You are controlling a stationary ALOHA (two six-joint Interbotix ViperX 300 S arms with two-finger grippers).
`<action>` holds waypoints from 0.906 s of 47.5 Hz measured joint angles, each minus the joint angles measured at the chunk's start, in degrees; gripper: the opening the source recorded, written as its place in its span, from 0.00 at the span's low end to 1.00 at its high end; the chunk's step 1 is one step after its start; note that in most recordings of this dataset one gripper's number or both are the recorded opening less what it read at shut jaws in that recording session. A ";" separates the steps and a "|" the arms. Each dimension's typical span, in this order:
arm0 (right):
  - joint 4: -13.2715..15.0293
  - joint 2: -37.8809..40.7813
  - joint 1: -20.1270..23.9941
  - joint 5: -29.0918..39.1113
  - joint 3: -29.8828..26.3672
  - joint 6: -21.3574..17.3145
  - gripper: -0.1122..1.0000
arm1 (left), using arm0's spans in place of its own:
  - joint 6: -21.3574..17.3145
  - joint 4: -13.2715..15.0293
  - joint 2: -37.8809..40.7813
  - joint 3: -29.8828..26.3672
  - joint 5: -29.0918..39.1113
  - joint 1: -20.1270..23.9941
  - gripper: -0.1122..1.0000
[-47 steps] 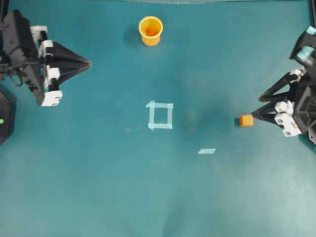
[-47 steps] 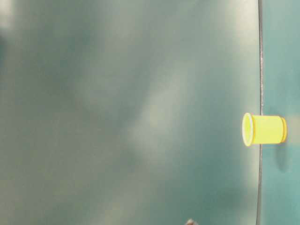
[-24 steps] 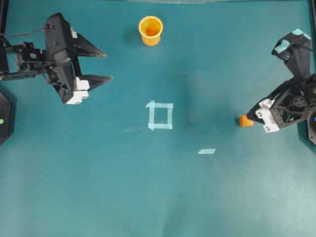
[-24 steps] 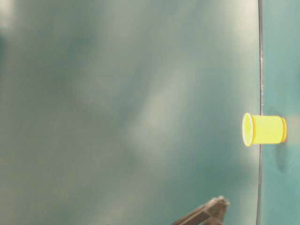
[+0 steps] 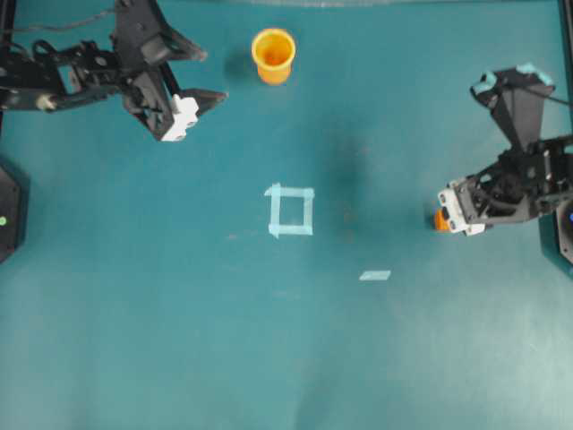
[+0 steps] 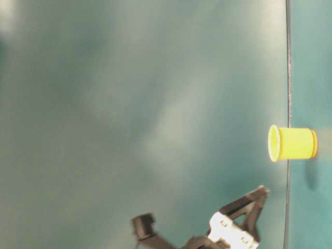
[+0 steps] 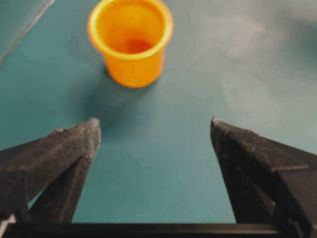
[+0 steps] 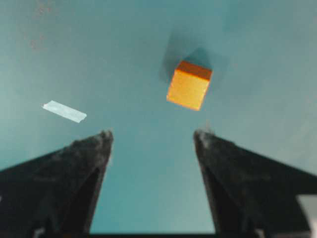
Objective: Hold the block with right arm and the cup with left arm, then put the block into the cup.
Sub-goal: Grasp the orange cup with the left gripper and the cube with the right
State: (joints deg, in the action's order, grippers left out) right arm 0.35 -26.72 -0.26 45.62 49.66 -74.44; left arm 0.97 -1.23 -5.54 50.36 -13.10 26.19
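You are looking down on a wide teal surface (image 5: 179, 340), with a pale tape square (image 5: 290, 210) near its middle as your landmark.

The largest things are your two arms. Your left arm (image 5: 63, 72) reaches in from the upper left of the tape square. Its end effector (image 5: 213, 73) stands wide apart and holds nothing, with its tips aimed toward the cup. Your right arm (image 5: 524, 170), marked with light teal patches, sits well to the right of the tape square. Its end effector (image 8: 153, 133) is also spread wide and empty, and it hangs over the block.

The cup (image 5: 273, 55), yellow-orange with a round rim, stands upright well above the tape square, at the far edge of the surface. From the left wrist view it lies ahead of the open tips, not yet between them.

The block (image 8: 188, 85), a small orange cube, rests on the surface to the right of the tape square. From the right wrist view it sits just ahead of the tips, slightly off to one side.

A short tape strip (image 5: 375, 275) lies below and right of the tape square.

By my judgement the task has barely begun: neither object is gripped. You have both grasps, the lift and the drop into the cup left to do.
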 measured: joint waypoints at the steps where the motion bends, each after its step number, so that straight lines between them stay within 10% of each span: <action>1: 0.18 0.26 0.00 0.00 -0.18 -0.35 0.69 | 0.09 0.00 1.23 -0.26 -0.44 0.09 0.88; 43: 4.92 3.87 0.53 2.72 -3.08 -9.49 0.69 | 2.55 0.18 24.52 -15.47 -10.20 -0.35 0.88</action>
State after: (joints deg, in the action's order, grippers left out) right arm 5.27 -22.85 0.26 48.34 46.58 -83.94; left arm 3.52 -1.05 18.98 34.89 -23.29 25.84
